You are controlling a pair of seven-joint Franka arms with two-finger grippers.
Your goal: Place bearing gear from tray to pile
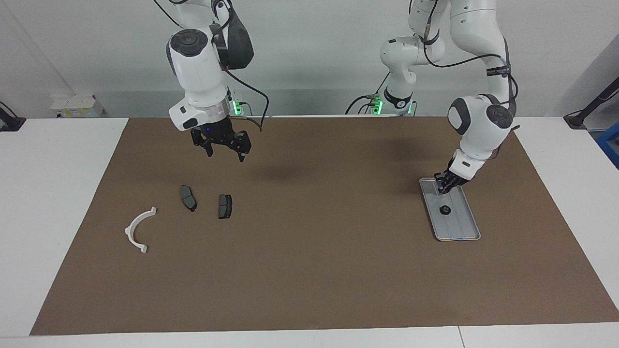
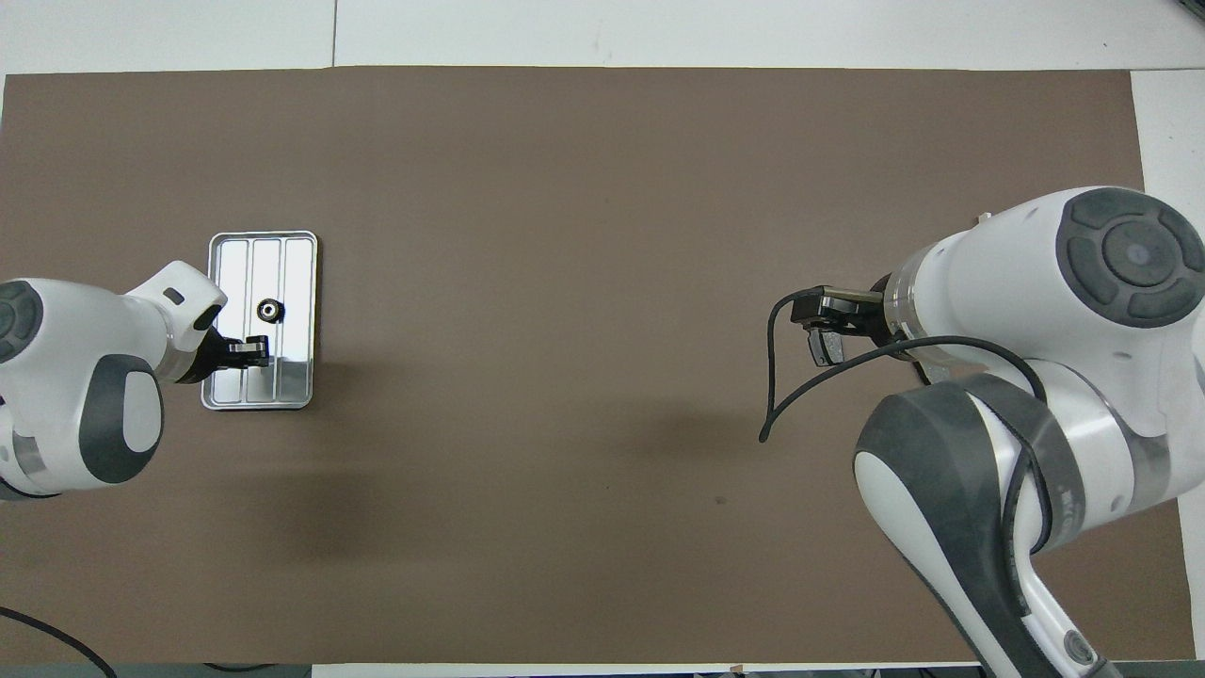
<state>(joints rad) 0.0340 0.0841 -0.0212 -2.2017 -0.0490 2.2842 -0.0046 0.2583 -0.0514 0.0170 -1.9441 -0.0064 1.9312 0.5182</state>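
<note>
From overhead, the right arm's bulk hides the pile; the facing view shows its white bracket (image 1: 139, 229) and two brake pads (image 1: 188, 197) (image 1: 225, 206) on the brown mat (image 1: 309, 270). The right end effector (image 1: 223, 147) hangs over the mat with jaws wide. The left end effector (image 1: 444, 182) is closed over the tray (image 1: 460, 233); whether it grips a part is unclear. One bearing gear (image 1: 444, 210) lies in the tray.
</note>
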